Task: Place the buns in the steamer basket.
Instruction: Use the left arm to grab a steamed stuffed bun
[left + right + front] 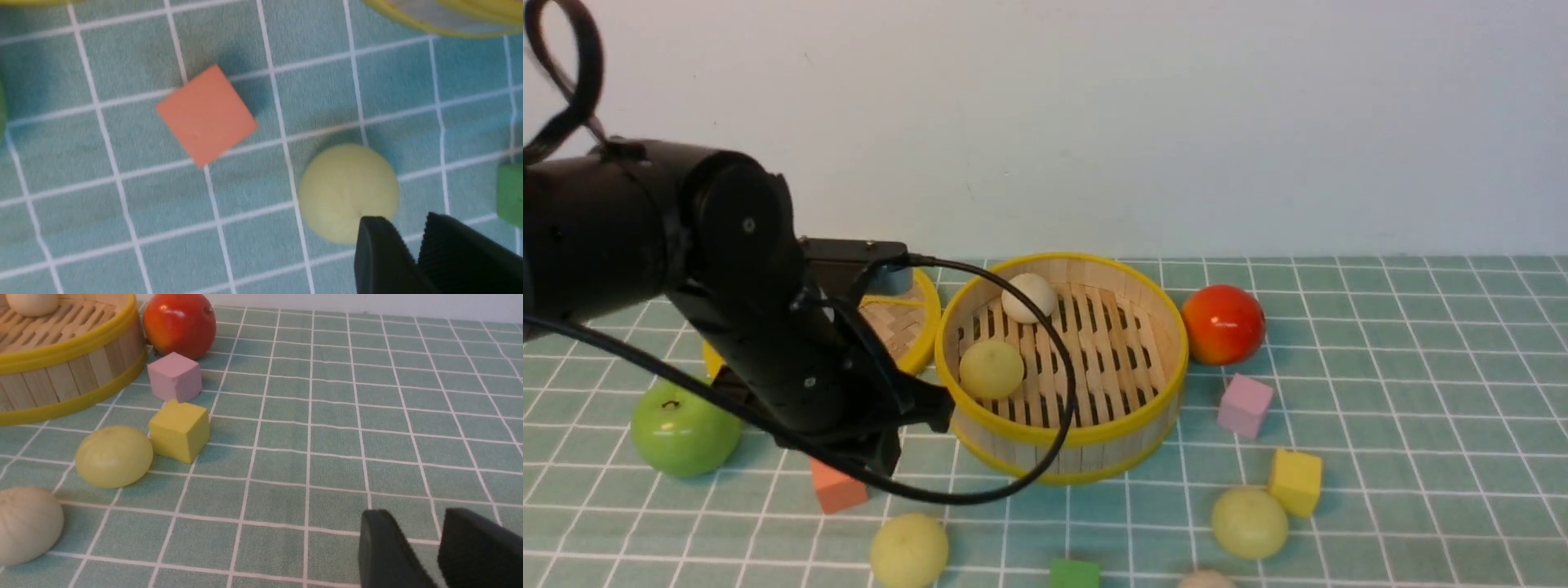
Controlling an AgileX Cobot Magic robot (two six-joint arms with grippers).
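Note:
The steamer basket (1094, 445) stands mid-table and holds an off-white bun (1029, 296) and a yellow-green bun (991, 369). On the cloth lie a yellow-green bun (908, 550) at the front left, another (1249, 521) at the front right, and an off-white bun (1205, 580) at the front edge. My left arm (768, 327) reaches down left of the basket. My left gripper (408, 222) is narrowly open and empty, above the near side of the front-left bun (347, 188). My right gripper (421, 516) is narrowly open and empty, right of two buns (113, 456) (26, 524).
A green apple (682, 429) lies far left and a red-orange fruit (1223, 323) right of the basket. The flat lid (907, 322) lies behind my left arm. Orange (836, 487), green (1074, 573), pink (1245, 405) and yellow (1294, 482) cubes are scattered around.

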